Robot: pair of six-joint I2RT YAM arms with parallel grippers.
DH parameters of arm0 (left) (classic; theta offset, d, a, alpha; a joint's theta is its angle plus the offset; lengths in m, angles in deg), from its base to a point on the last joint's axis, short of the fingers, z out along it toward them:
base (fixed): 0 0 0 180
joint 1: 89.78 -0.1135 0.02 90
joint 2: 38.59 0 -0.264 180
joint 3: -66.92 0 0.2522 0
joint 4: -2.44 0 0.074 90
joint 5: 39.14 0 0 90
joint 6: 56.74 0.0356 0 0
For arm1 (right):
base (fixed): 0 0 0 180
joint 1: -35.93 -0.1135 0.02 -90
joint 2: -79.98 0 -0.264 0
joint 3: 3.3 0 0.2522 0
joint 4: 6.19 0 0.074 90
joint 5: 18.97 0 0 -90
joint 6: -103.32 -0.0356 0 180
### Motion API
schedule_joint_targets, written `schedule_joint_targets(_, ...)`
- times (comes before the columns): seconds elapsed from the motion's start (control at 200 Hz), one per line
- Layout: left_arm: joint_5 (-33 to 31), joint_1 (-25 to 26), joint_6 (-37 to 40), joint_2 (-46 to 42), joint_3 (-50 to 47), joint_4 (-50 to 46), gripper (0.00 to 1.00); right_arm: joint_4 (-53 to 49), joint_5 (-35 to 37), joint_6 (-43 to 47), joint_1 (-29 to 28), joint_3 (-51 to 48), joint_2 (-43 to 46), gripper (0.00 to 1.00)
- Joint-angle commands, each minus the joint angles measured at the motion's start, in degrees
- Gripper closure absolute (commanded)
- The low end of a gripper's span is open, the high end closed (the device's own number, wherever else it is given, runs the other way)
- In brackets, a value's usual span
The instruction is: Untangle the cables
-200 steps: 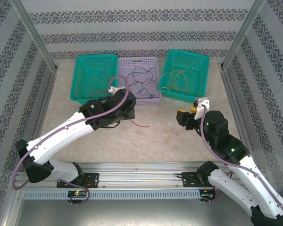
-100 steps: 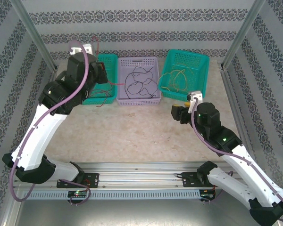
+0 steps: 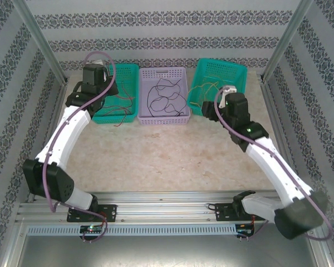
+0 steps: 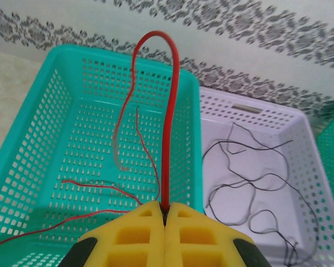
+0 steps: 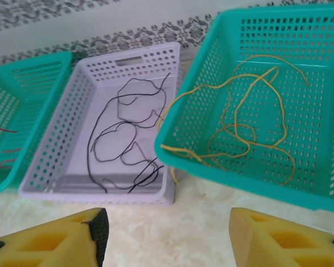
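Since half a second ago the left pincer (image 4: 166, 216) has dropped over the left teal basket (image 4: 39, 139), clamped on a red cable (image 4: 170, 111) arching above it, while the right pincer (image 5: 166, 225), fingers apart, has reached just short of the right teal basket (image 5: 256, 183) holding yellow cables (image 5: 234, 130), with black cables (image 5: 91, 146) in the lilac basket (image 5: 61, 150) between.

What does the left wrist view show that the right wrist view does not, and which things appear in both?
Left wrist view: the left gripper shut on a red cable that rises in a tall loop over the left teal basket. Right wrist view: the right gripper open, fingers wide apart, and yellow cables lying in the right teal basket. Both: the purple basket with black cables inside, and part of the left teal basket.
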Motion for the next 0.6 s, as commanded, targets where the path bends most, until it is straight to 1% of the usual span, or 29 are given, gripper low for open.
schedule_joint_targets(0.0, 6.2, -2.8, -1.4, 3.7, -0.7, 8.8, 1.0, 3.7, -2.5, -2.7, 2.5, 4.8, -6.7, 0.41)
schedule_joint_targets(0.15, 4.6, -3.4, -0.8, 10.0, -0.5, 10.1, 1.0, 2.9, -5.7, -2.4, 3.8, 12.2, -19.4, 0.43)
schedule_joint_targets(0.22, 5.9, -4.3, -2.0, 12.1, -0.9, 10.2, 1.0, 1.3, -8.6, -1.9, 3.7, 14.8, -24.1, 0.48)
schedule_joint_targets(0.32, 6.0, -5.1, -2.4, 14.1, -2.7, 11.0, 1.0, 4.5, -10.3, -2.5, 3.0, 13.1, -26.8, 0.48)
schedule_joint_targets(0.41, 6.9, -5.9, -2.8, 15.8, -4.1, 11.7, 1.0, 4.1, -12.7, -1.5, 1.7, 14.2, -29.5, 0.47)
schedule_joint_targets(0.495, 7.2, -6.3, -3.0, 17.2, -4.9, 12.6, 1.0, 3.8, -12.1, -0.4, -0.5, 15.3, -31.4, 0.47)
schedule_joint_targets(0.56, 7.9, -6.5, -3.3, 18.5, -4.6, 12.6, 1.0, 3.8, -12.1, -0.9, -1.0, 16.2, -32.8, 0.47)
schedule_joint_targets(0.595, 8.4, -6.5, -3.3, 19.1, -4.4, 12.6, 0.97, 4.0, -12.3, -1.2, -0.9, 16.5, -33.2, 0.47)
